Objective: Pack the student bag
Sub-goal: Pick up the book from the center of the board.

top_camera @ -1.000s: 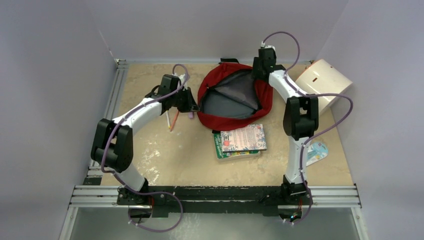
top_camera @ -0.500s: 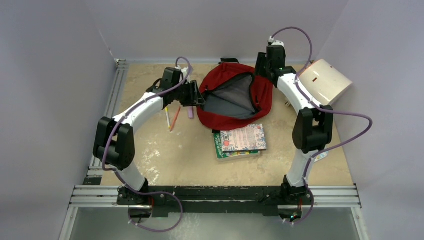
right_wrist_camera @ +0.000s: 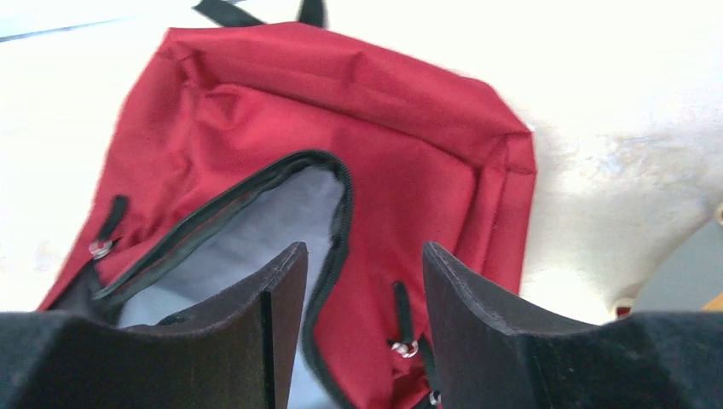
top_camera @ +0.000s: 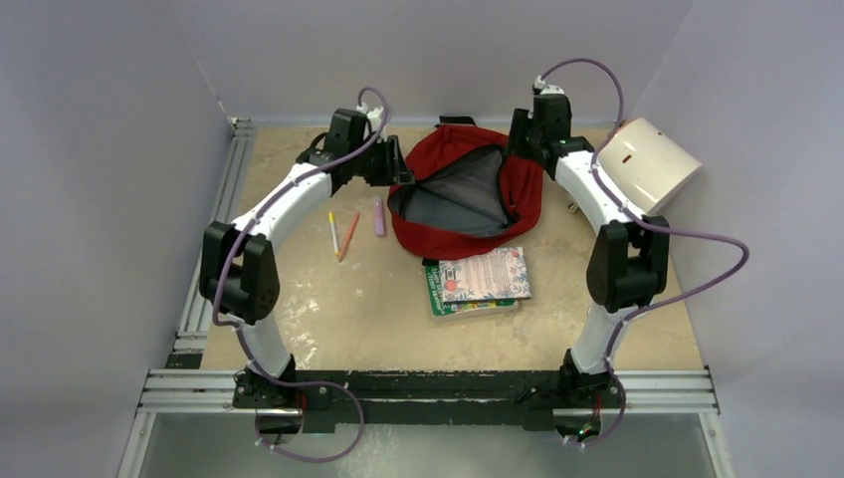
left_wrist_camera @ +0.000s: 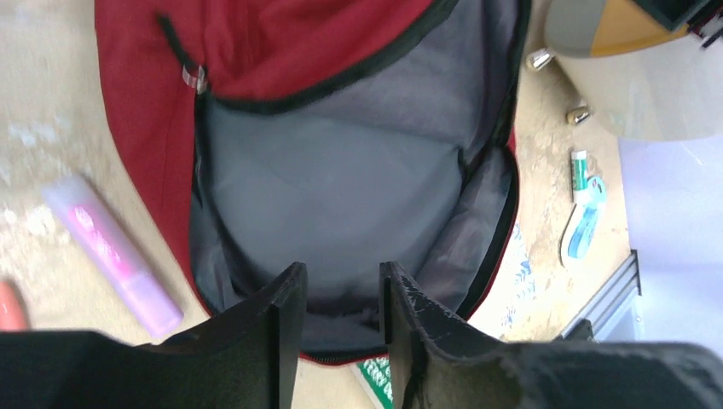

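The student bag is a dark-red backpack lying at the back middle of the table, its zipper open and its grey lining showing. My left gripper is at the bag's left rim; in the left wrist view its jaws stand narrowly apart with nothing pinched between them, above the lining. My right gripper is at the bag's far right side. In the right wrist view it is open, and the bag's zipper edge and a zipper pull show between its fingers.
Two stacked books lie in front of the bag. A purple highlighter and two pens lie to its left. A white rounded box stands at the back right. A glue stick and a blue tape piece lie near it.
My left gripper has moved back and right to the bag's rim, and the opening's left side has widened. My right arm has risen at the bag's far right side.
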{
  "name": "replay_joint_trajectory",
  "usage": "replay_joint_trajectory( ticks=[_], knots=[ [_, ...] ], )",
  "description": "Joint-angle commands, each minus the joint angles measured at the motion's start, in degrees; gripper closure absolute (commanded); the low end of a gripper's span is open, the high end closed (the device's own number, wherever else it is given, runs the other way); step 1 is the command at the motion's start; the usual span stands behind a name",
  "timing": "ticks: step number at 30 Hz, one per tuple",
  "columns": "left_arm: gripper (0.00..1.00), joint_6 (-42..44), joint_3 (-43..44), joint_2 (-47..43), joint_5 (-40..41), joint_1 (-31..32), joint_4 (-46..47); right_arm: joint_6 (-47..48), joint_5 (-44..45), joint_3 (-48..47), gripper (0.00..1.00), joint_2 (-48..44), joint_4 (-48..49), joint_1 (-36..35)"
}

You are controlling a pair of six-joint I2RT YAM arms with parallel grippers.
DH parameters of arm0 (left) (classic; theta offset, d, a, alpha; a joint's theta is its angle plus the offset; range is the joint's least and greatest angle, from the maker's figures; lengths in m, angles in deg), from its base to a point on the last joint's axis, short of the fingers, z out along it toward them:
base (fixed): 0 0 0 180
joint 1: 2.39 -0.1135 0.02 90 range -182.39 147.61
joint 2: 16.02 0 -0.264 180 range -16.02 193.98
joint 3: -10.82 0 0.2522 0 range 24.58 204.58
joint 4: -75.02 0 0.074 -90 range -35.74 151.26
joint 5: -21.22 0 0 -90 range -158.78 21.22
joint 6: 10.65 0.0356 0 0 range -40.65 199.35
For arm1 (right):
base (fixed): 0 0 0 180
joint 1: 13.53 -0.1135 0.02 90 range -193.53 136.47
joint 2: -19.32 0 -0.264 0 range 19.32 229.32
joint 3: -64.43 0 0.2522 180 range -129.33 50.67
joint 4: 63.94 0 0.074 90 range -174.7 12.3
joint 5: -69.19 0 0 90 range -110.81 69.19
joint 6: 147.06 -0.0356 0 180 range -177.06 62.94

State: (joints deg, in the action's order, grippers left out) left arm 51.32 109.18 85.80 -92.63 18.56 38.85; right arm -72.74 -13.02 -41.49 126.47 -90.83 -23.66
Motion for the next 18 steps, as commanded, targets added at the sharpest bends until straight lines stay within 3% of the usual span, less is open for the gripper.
replay_joint_trajectory(
  ticks=[1,6,8,12,18],
  knots=[
    [0.69,4.0,9.2,2.7,-0.1,2.6,1.1,-3.3,-10.3,2.0,0.49,-8.2,3.7,-1.8],
    [0.88,5.9,13.3,7.9,0.3,7.6,5.5,-7.2,-13.5,5.7,0.67,-9.5,5.4,-6.8],
    [1.00,5.2,14.3,10.5,-0.7,8.3,7.7,-8.5,-12.8,6.4,0.79,-8.5,5.4,-8.4],
    [1.00,3.8,16.7,16.5,-1.5,8.5,11.3,-11.9,-10.4,8.9,0.99,-7.0,6.5,-9.7],
    [1.00,1.8,22.0,24.0,-3.1,8.7,13.9,-13.9,-4.6,13.1,1.00,-6.3,9.2,-9.7]
  ],
)
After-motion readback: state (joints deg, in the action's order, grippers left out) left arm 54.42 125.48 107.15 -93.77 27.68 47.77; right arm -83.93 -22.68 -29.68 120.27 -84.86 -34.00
